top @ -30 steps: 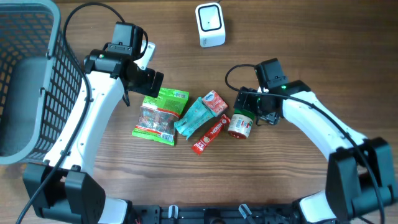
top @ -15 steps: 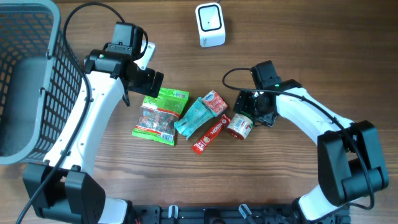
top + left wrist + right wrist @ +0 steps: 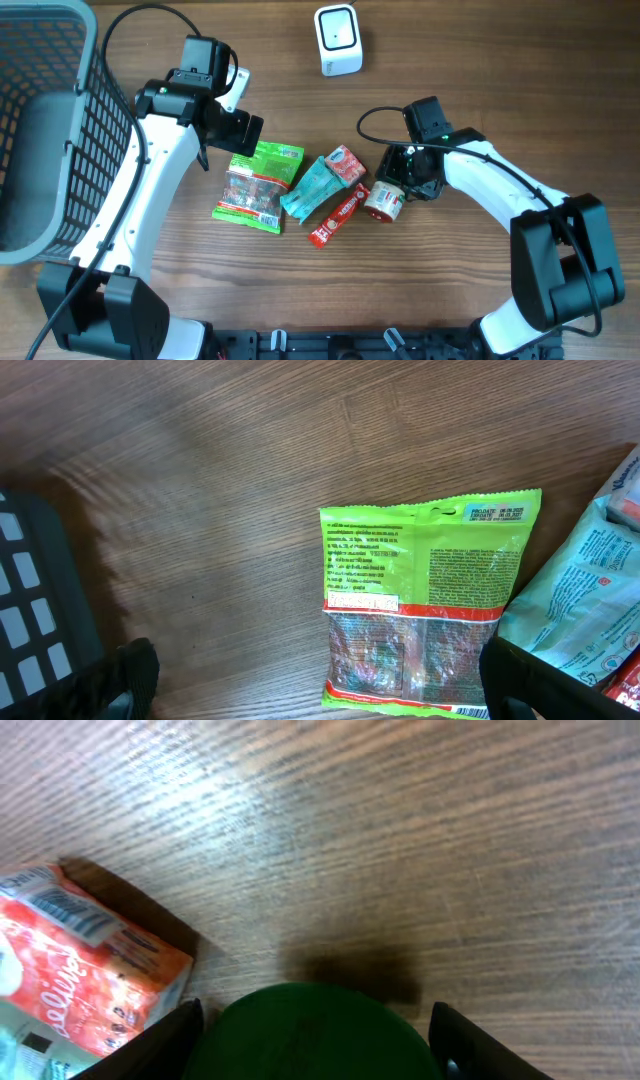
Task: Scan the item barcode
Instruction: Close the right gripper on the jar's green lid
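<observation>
My right claw (image 3: 315,1020) has narrowed around the jar (image 3: 385,204) for scanning; whether it grips yet, I cannot tell.

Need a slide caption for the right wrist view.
Right gripper straddling a green jar lid on the wooden table, contact unclear; red snack box at frame left.

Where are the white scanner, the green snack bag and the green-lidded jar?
white scanner (image 3: 338,40), overhead view, on its front face.
green snack bag (image 3: 425,560), left wrist view, on its printed green panel.
green-lidded jar (image 3: 312,1035), right wrist view, on its lid.
</observation>
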Robot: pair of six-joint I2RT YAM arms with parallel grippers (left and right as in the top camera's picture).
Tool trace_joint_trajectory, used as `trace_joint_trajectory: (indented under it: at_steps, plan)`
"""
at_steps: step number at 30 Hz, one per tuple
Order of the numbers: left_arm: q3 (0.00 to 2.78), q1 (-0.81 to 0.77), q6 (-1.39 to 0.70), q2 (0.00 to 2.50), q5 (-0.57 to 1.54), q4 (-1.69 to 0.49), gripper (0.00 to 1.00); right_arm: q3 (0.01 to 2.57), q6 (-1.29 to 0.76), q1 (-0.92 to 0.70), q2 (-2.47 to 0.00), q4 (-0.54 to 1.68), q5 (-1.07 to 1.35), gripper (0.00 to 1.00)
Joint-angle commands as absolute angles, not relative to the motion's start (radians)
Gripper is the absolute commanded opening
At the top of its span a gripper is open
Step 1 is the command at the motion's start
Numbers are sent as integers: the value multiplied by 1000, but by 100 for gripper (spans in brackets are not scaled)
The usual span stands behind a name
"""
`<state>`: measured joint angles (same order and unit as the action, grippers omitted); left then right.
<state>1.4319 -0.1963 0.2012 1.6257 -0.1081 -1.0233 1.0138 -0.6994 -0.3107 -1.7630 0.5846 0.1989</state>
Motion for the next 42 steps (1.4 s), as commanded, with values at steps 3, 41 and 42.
trace_joint_trajectory:
  at_steps: [3, 41, 42]
  plan:
    - [1442, -198, 213, 1621, -117, -1021, 100, 1005, -529, -311, -1779, 563, 206, 71]
    - [1442, -198, 213, 1621, -117, -1021, 100, 1003, -341, -453, -1555, 560, -393, 64]
    - [1442, -198, 213, 1621, -117, -1021, 100, 1000, -342, -453, -1555, 560, -393, 64]
